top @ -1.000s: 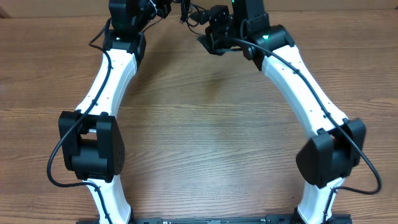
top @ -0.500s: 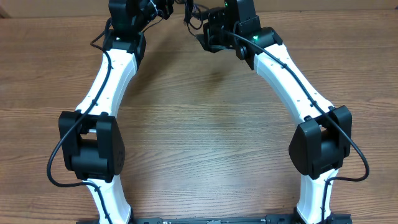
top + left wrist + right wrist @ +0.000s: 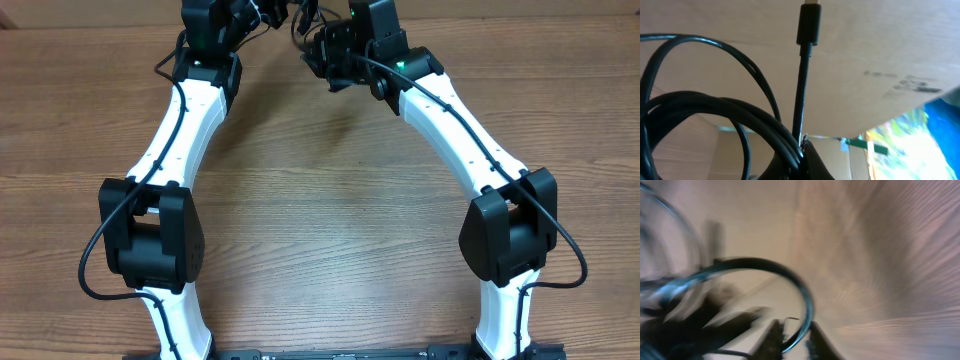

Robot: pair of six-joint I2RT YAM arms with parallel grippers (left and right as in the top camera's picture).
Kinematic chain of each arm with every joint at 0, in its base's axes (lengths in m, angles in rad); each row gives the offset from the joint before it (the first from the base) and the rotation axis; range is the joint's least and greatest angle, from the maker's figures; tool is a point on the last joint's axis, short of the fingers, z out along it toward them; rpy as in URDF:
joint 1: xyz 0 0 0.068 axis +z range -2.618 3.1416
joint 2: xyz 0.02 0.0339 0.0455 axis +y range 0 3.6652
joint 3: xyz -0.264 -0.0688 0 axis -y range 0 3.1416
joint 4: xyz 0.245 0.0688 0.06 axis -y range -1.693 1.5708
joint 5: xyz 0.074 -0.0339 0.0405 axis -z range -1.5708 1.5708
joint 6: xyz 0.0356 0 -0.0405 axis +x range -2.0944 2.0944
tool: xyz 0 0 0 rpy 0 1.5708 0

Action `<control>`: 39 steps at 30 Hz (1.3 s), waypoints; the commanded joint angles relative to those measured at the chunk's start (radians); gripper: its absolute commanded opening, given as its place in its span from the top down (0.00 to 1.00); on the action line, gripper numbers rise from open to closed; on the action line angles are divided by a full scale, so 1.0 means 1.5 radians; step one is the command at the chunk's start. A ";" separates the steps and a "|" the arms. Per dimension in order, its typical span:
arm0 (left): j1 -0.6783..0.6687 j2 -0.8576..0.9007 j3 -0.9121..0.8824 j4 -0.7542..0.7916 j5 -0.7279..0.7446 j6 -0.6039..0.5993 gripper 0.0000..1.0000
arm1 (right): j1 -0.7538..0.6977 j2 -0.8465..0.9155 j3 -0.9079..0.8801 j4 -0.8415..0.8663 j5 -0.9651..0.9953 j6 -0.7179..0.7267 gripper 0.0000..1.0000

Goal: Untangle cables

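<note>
Where the thin black cables with small plug ends point(image 3: 298, 14) sit: at twelve o'clock in the overhead view, lifted off the table at its far edge, between the two gripper tips.
Left gripper point(image 3: 272, 12): clamped tight on the cables; in the left wrist view several strands run together into its pinch at six o'clock.
Loops: from that pinch the cables point(image 3: 715, 112) fan out in curved bows toward nine o'clock.
Small rectangular black plug point(image 3: 809, 22): at twelve o'clock in the left wrist view, on top of one straight strand rising from the pinch.
Right gripper point(image 3: 316, 42): just beside the left one, toward three o'clock; jaws drawn narrow onto the cables.
Right wrist view: heavily smeared; one cable loop point(image 3: 802, 292) arcs over and comes down between the fingertips point(image 3: 772, 336) at six o'clock; a dark tangle at eight o'clock is too blurred to sort out.
In the way: the black wrist housings point(image 3: 355, 40) cover most of both grips from above, and the thicker black arm wires point(image 3: 90, 260) crowd the same twelve o'clock spot.
Brown wood-grain table point(image 3: 320, 200): spreads between the white arm links point(image 3: 180, 120).
Tan printed panel point(image 3: 880, 55): behind the plug in the left wrist view, with a blue patch point(image 3: 946, 117) at four o'clock.
</note>
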 commanded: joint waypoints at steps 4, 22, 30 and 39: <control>0.003 -0.018 0.015 0.080 -0.023 -0.022 0.96 | -0.005 0.014 0.001 -0.226 -0.002 -0.298 0.96; 0.025 -0.018 0.015 0.095 -0.031 -0.019 0.96 | -0.167 0.014 0.001 -0.604 0.361 -0.483 0.96; 0.027 -0.018 0.015 0.095 -0.032 0.002 0.96 | -0.240 0.010 0.002 -0.527 0.241 -0.565 0.82; 0.027 -0.018 0.015 0.091 -0.032 0.008 0.96 | -0.249 -0.043 0.002 -0.468 -0.008 -0.648 0.72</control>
